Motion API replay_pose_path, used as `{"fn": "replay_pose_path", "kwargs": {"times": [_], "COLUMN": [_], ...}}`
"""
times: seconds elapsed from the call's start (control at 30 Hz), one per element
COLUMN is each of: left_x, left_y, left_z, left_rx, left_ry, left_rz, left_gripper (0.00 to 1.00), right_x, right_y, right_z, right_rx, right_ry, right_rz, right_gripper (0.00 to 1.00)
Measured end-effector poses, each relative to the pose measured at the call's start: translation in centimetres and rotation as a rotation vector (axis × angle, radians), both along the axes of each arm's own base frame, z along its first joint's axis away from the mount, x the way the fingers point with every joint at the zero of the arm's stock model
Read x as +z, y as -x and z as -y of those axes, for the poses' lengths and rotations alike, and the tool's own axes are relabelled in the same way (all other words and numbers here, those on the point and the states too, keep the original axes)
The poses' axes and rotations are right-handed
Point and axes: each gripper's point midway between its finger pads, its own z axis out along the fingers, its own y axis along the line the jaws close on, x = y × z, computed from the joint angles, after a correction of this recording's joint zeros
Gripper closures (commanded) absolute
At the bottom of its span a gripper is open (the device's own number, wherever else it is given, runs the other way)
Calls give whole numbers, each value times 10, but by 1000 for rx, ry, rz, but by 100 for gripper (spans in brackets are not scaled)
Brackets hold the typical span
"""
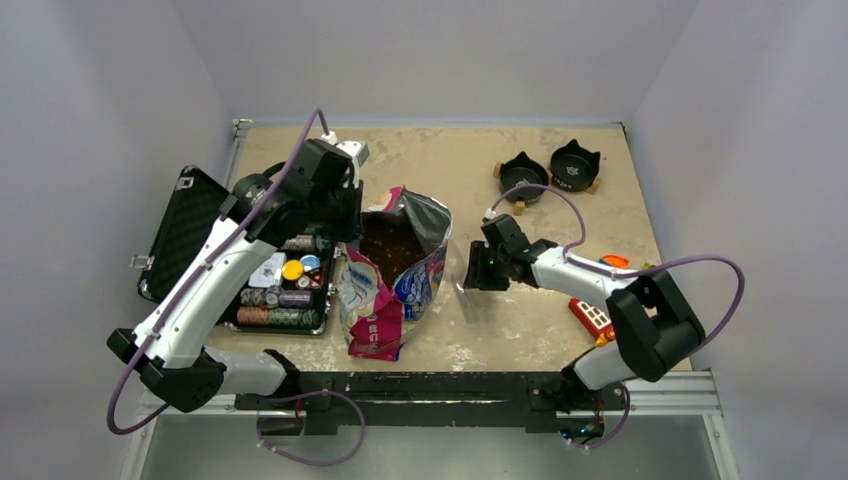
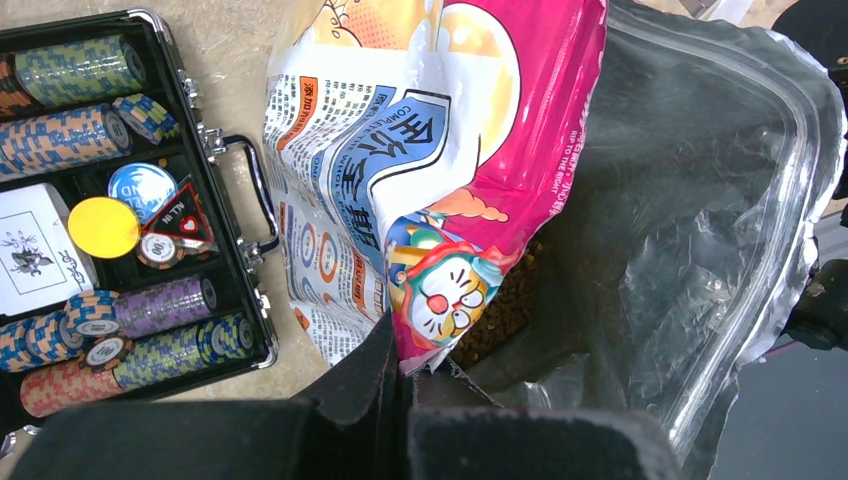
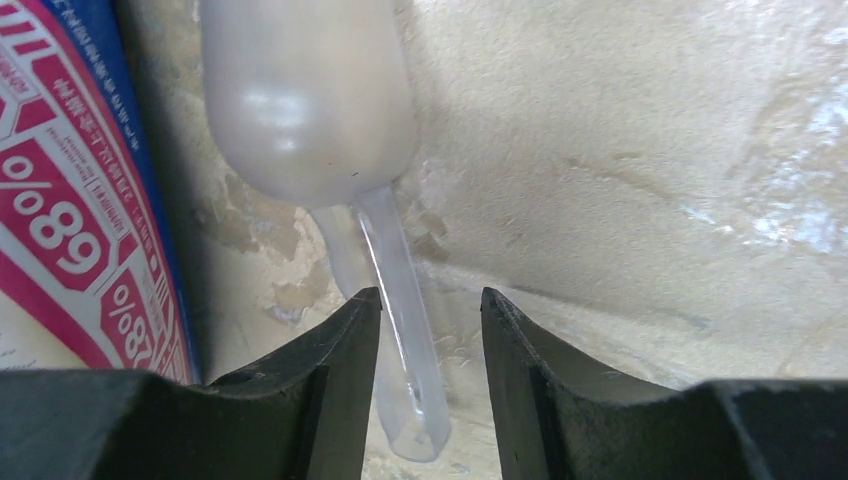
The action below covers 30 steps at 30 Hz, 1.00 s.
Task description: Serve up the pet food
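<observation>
The pink-blue-white cartoon foil bag stands open at table centre, with brown kibble showing inside. My left gripper is shut on the bag's left rim; in the left wrist view its fingers pinch the printed edge beside the kibble. My right gripper is open and low over the table right of the bag. In the right wrist view the handle of a translucent white scoop lies on the table between its open jaws, closer to the left finger. Two black cat-eared bowls stand at the back right, empty.
An open black case of coloured poker chips lies left of the bag, beside my left arm. A red toy and an orange object lie near my right arm. White walls close in the table's left, back and right sides.
</observation>
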Motion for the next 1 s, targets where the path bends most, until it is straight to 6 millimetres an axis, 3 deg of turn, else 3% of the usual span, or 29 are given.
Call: {"fn": "replay_pose_path", "kwargs": {"times": [0.17,0.33,0.43,0.67,1.0], "left_x": [-1,0,-1,-1,-1], "left_y": [2,7,11,19,20], "left_z": [0,-4,-9,-15,-16], "left_rx": [-8,-9,-6,-5,-5], "left_ry": [6,9,4,-5,0], "left_rz": [4,14,14,3,10], "left_gripper": [100,100,100,100,100], "right_x": [5,35,41,13,5], "right_y": [6,15,15,13,9], "right_z": [-1,-33,-47,-43,-36], "right_rx": [8,105,136,135,159], "right_ry": [60,65,68,166,230], "right_rz": [31,132,164,139,159], "right_gripper": [58,71,75,75,73]}}
